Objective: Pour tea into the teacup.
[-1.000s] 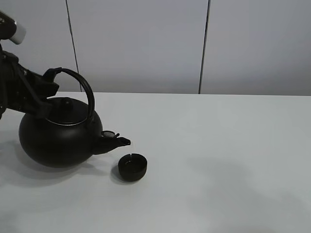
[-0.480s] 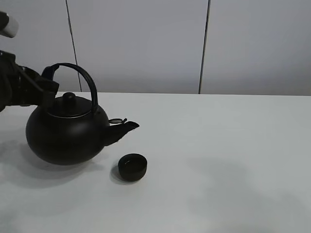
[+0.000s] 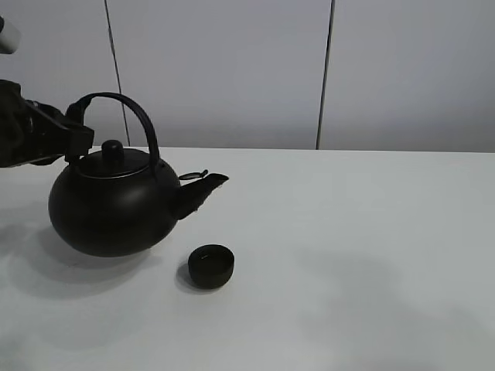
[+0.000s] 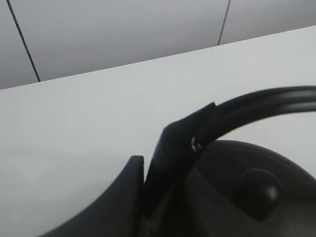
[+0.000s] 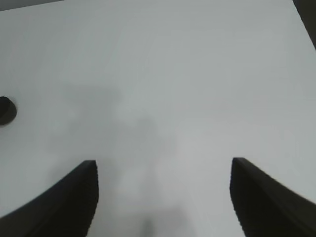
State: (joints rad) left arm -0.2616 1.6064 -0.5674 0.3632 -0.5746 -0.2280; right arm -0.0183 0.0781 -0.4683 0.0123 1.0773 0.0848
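The small matte-black teacup [image 3: 211, 265] stands on the white table in the exterior view; it also shows at the edge of the right wrist view [image 5: 7, 109]. The big black kettle [image 3: 114, 207] hangs upright, spout [image 3: 203, 188] toward the right, up and left of the teacup. My left gripper [image 3: 77, 127] is shut on the kettle's arched handle [image 4: 256, 106] at its left end. My right gripper [image 5: 163, 192] is open and empty above bare table, outside the exterior view.
The white table [image 3: 371, 255] stretches to the right. A grey panelled wall [image 3: 232, 69] stands behind it.
The kettle has tipped back from pouring to upright and risen a little; its spout lifted away from the teacup. The teacup has not moved.
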